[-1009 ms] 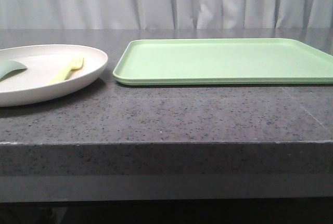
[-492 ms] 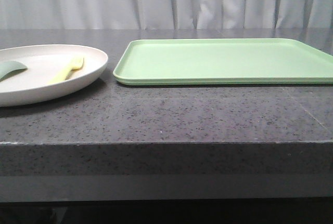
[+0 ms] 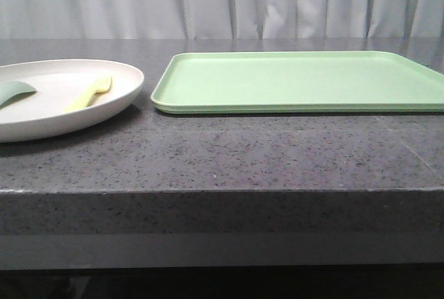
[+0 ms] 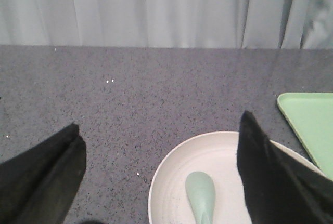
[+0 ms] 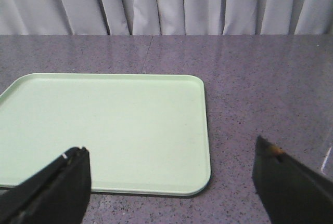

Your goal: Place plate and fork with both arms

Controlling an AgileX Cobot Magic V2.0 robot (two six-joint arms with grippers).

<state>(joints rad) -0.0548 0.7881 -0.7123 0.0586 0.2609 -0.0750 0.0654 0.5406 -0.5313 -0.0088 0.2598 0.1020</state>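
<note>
**A:** Operator, what does your front view give you?

**B:** You see the plate [image 3: 66, 98] at the left edge of the frame, resting on the dark speckled surface [image 3: 229, 153]. The fork [image 3: 90, 93] lies inside it, right of centre, tines toward the far side. A green spoon [image 3: 15, 91] lies in the plate too, at the far left, apart from the fork. The green tray [image 3: 298, 80] fills the middle and right, just beside the plate and not touching it. Neither tool appears in this view.

**A:** And the wrist views?

**B:** In the left wrist view you get the left tool [image 4: 161, 177] spread wide, dark fingers [image 4: 44, 174] at the lower corners, nothing between them but air. Between them, lower centre, you see the plate's rim [image 4: 156, 182] and the spoon's bowl [image 4: 200, 193]; the fork is out of frame. A corner of the tray [image 4: 309, 122] shows at the right edge.

**A:** Right side?

**B:** The right tool [image 5: 171, 182] is also spread wide, holding nothing. You see the tray [image 5: 104, 130] across the left and centre, bare. Plate and fork do not show here.
</note>
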